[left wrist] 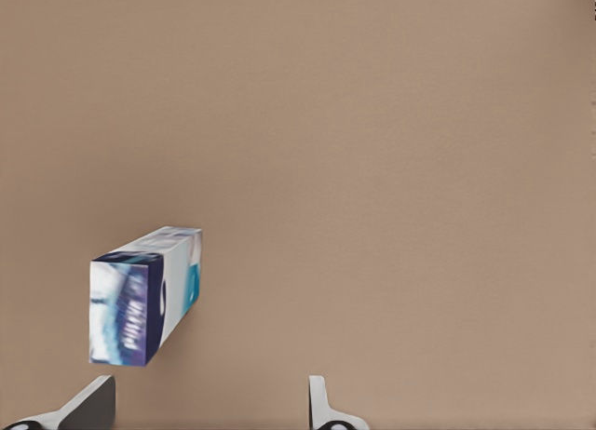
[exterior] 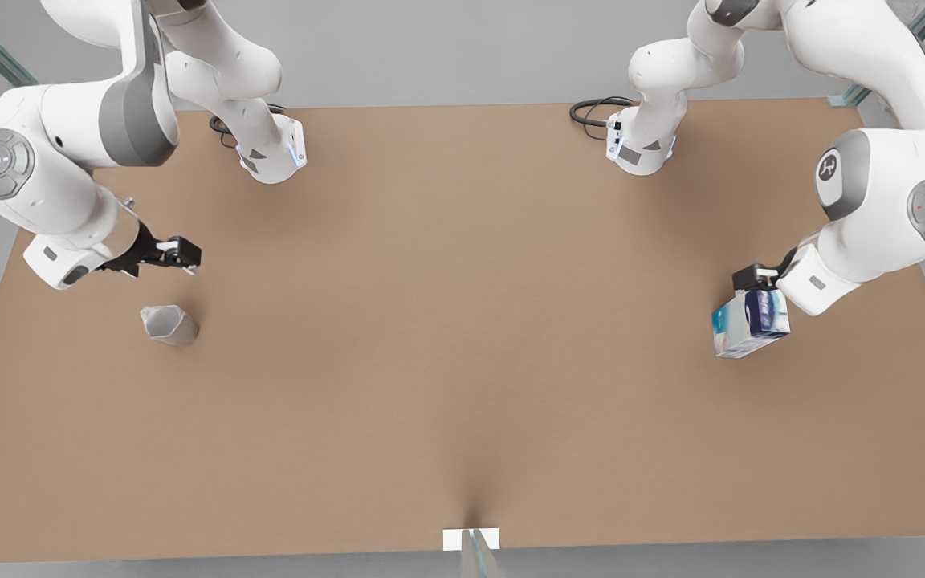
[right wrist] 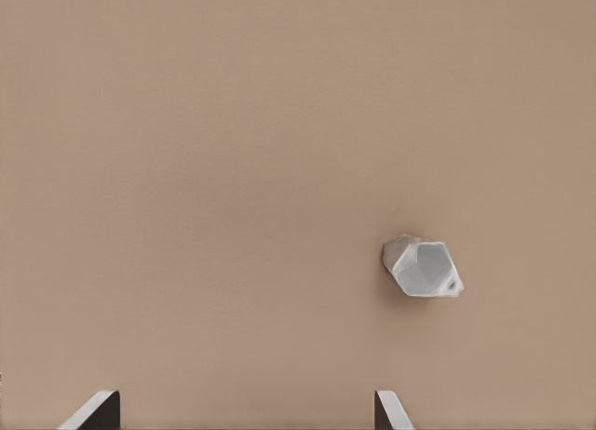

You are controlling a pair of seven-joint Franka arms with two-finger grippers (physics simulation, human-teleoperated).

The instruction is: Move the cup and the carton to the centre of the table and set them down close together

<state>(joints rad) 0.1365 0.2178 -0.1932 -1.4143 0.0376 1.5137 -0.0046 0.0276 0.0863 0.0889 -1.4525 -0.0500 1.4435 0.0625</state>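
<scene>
The small white carton with dark blue and teal printing [exterior: 750, 323] sits near the front view's right edge of the plain brown bench [exterior: 446, 321]. The left tool [exterior: 754, 280] hangs just above it, its fingers [left wrist: 321, 404] apart and holding nothing. Well apart, toward the front view's left, the small pale grey faceted cup [exterior: 169, 325] rests on the bench. The right tool [exterior: 181, 254] hovers just beyond it, on the far side, its fingers [right wrist: 389, 410] also spread wide and empty.
</scene>
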